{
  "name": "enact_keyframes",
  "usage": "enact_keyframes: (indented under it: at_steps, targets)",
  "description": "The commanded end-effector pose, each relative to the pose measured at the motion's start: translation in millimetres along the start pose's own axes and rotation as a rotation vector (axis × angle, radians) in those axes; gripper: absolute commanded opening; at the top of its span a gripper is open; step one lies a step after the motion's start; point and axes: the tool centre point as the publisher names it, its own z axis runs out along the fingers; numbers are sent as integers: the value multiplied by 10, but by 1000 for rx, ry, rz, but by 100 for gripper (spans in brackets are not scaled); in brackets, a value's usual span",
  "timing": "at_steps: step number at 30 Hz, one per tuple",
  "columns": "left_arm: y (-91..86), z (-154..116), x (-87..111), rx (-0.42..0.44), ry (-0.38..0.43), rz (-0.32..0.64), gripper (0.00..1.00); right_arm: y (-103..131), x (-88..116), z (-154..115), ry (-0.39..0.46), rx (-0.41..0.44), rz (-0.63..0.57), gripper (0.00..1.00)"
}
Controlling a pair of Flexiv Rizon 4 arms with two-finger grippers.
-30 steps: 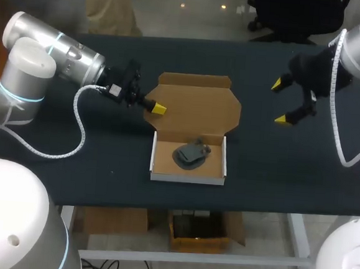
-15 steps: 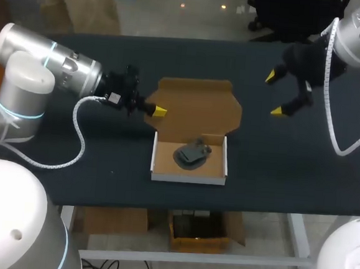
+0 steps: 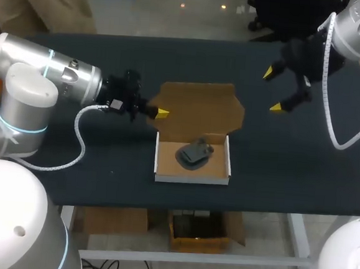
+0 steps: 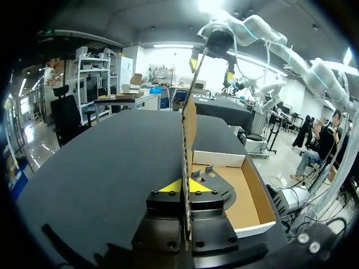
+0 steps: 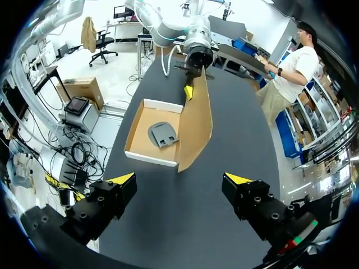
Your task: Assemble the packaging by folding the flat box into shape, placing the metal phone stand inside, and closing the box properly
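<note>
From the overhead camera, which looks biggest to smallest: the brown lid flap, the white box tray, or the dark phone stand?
1. lid flap, tilted up toward the camera
2. box tray
3. phone stand

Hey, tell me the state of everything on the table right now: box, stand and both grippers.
Box: folded, open.
Lid: raised, not closed.
Stand: lying inside box.
Left gripper: shut on lid's edge.
Right gripper: open, empty, apart from box.

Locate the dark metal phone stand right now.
In the head view, the dark metal phone stand lies inside the open white-walled cardboard box near the middle of the table, beside the raised brown lid pinched by the left gripper.
</note>
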Motion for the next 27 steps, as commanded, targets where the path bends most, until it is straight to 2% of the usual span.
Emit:
enact_keyframes:
  at_steps: [1, 13, 27]
  targets:
    - [7, 6, 47, 6, -27, 8, 0, 42, -66, -9, 17, 5, -5, 100]
    - [23, -23, 57, 22, -18, 42, 0, 110, -91, 3, 25, 10, -22, 100]
    - [11, -3, -24, 38, 16, 90, 0, 172, -90, -13, 26, 22, -27, 100]
